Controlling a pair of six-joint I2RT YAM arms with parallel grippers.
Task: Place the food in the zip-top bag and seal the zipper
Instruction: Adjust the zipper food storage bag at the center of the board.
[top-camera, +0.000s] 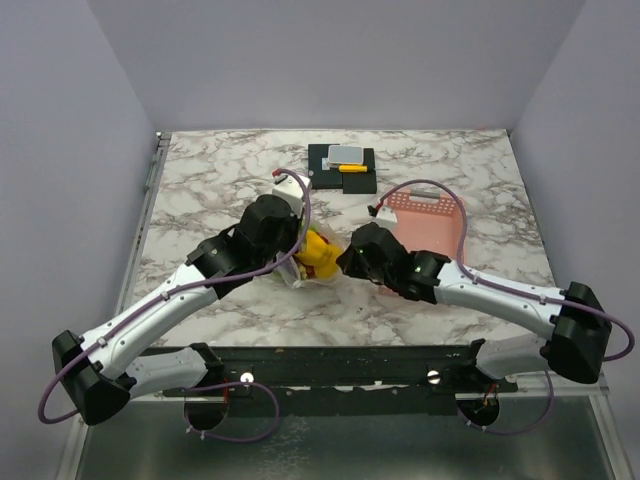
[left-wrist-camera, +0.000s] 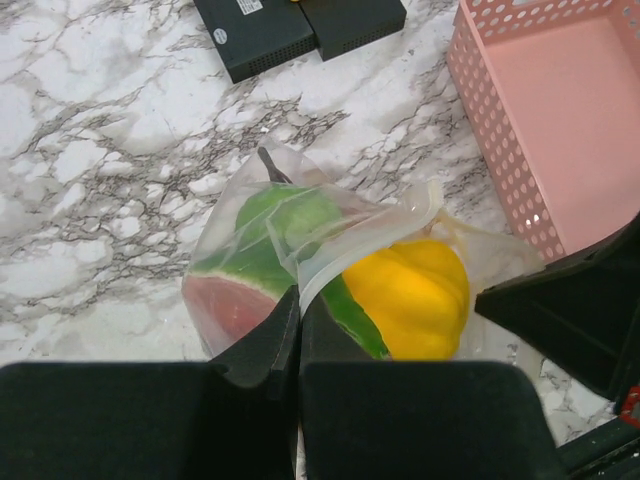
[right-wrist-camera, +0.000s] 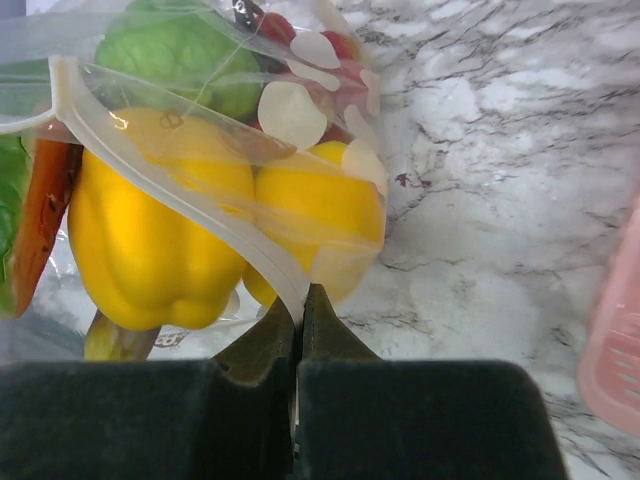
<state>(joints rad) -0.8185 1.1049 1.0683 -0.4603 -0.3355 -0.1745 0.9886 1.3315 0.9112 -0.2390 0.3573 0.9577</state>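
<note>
Pinching anything, that left tool (left-wrist-camera: 298, 300)? (Ana)

Yes. Its two black fingers are pressed together on the near edge of the zip-top bag (left-wrist-camera: 250, 200), with clear film caught between the tips. (Ben)

And the right tool (right-wrist-camera: 300, 300)? (Ana)

Same story. Its fingers meet on the zip strip (right-wrist-camera: 180, 190), which runs from the upper left of the right wrist view down to the fingertips. (Ben)

Where does the bag sit? (Ana)

Near the middle of the marble table (top-camera: 220, 170), between the two tools, with one arm reaching in from each side. The pink basket (top-camera: 430, 225) lies to its right, near but apart from it. Further back is a black base (top-camera: 342, 160) carrying a yellow and grey item, well apart from the bag. (Ben)

Is the food inside? (Ana)

All that I can see of it is behind the film. There is a yellow pepper (right-wrist-camera: 140, 250) with a second yellow piece (right-wrist-camera: 320, 220) just beside it. A watermelon slice (right-wrist-camera: 40, 215) stands at the left edge of that view, and something leafy and green (right-wrist-camera: 180, 50) is above. From the left wrist I also see a green fruit (left-wrist-camera: 285, 215) and the slice with pink flesh and a green rind (left-wrist-camera: 225, 305). (Ben)

Is the zipper closed? (Ana)

I cannot tell. The strip curls across the pepper, and the film is too crinkled to show whether the two sides meet. (Ben)
</note>
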